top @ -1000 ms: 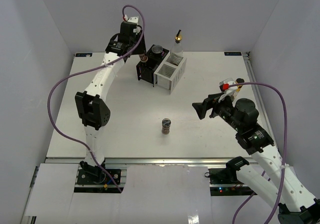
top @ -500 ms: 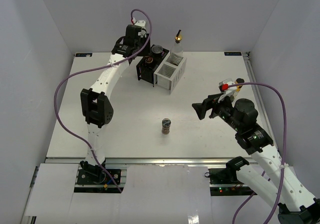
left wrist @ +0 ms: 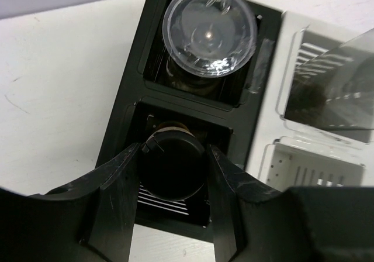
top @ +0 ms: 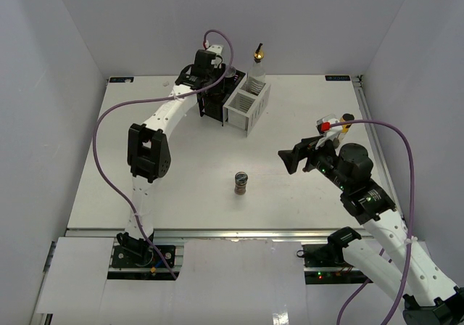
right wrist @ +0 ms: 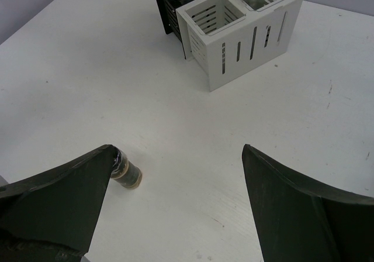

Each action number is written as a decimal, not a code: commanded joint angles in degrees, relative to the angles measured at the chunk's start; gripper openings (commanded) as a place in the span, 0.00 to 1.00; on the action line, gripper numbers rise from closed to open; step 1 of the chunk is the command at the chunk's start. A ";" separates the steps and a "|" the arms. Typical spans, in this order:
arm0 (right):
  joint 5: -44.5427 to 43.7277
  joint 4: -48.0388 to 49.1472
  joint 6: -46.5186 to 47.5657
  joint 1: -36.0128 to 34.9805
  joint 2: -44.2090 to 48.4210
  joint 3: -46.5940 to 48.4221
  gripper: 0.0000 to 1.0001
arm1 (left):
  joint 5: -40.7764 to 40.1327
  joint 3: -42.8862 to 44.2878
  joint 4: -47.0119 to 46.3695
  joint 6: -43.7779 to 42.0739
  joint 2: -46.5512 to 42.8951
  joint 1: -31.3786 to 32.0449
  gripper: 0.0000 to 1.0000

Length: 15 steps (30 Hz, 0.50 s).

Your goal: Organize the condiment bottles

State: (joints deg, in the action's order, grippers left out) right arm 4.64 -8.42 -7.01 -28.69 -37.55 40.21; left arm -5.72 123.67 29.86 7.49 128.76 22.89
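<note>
My left gripper is shut on a short dark-lidded jar, held in the near compartment of the black rack. The far compartment holds a jar with a clear-grey round lid. A tall clear bottle with a brass spout stands in the far compartment of the white rack. Another short brown jar stands alone mid-table; it also shows in the right wrist view, by my left finger. My right gripper is open and empty, to the right of that jar.
The black rack and the white rack stand side by side at the back of the table. The white rack's near compartment shows nothing in it. Grey walls enclose the table on three sides.
My left gripper has moved right with the jar, from left of the black rack to over its near compartment, and down into it. The right arm has not moved.
</note>
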 commanded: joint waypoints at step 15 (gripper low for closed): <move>-0.44 4.19 0.94 -0.16 -1.27 -0.84 0.96 | -3.94 -3.09 -5.45 -2.83 1.21 0.33 0.66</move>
State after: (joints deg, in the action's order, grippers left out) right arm 4.64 -7.46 -6.90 -28.69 -38.65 39.48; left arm -8.71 120.49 26.46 5.37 130.03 23.07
